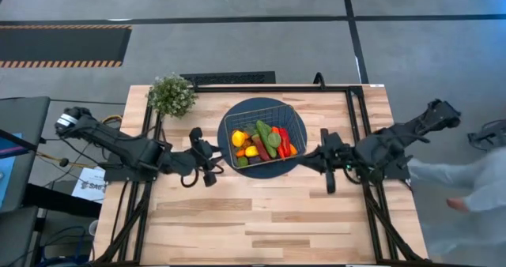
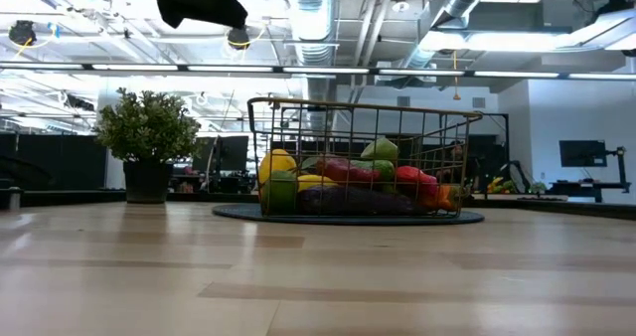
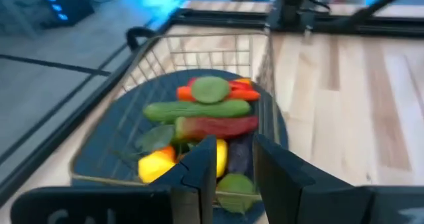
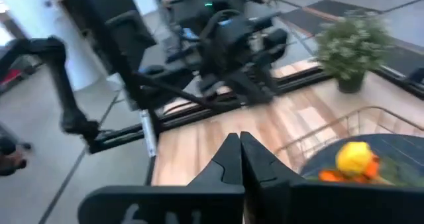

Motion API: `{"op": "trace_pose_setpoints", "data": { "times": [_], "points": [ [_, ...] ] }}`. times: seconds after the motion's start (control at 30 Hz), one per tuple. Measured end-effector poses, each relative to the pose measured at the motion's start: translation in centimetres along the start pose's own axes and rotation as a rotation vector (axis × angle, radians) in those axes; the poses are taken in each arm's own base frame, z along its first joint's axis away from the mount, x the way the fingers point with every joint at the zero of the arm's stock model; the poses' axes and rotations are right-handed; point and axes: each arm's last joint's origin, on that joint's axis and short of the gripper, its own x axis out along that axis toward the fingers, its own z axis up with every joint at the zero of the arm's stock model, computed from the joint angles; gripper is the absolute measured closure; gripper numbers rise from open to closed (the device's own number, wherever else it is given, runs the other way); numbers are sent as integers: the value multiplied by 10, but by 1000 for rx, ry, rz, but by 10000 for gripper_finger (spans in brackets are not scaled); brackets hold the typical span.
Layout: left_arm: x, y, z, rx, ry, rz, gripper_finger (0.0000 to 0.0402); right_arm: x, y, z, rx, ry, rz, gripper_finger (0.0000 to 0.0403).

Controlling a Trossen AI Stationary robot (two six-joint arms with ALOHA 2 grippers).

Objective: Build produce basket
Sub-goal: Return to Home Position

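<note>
The wire-mesh basket (image 1: 265, 135) stands on a dark blue round disc (image 1: 229, 158) at the table's far middle. It holds the produce (image 1: 265, 143): a green cucumber (image 3: 195, 109), red peppers, a yellow lemon (image 2: 278, 162), limes and a purple eggplant. My left gripper (image 1: 213, 163) hangs open and empty just left of the basket, its fingers (image 3: 199, 168) toward it. My right gripper (image 1: 316, 158) is shut and empty just right of the basket, above the table.
A bushy potted plant (image 1: 171, 95) stands at the table's far left corner. A black frame (image 1: 356, 125) runs along the table's sides. A person's sleeve (image 1: 466, 184) shows off the table's right edge. Bare wood lies toward the near edge.
</note>
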Motion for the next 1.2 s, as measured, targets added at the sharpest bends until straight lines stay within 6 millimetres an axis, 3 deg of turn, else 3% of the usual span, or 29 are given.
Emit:
{"op": "trace_pose_setpoints", "data": {
  "times": [0.23,0.5,0.63,0.87,1.03,1.2],
  "points": [
    [-3,15,-14,11,104,11,315,-14,-26,-25,53,-131,66,403],
    [-18,29,-83,-247,98,-36,315,-52,-59,-76,157,-234,25,403],
    [-28,32,-107,-356,60,-75,315,-68,-75,-99,179,-261,2,402],
    [-41,35,-118,-380,-20,-51,315,-88,-103,-135,264,-334,42,402],
    [-40,39,-131,-414,-3,18,315,-88,-119,-167,297,-356,49,401],
    [-38,42,-142,-450,38,49,315,-82,-123,-183,304,-349,-26,400]
  ]
}}
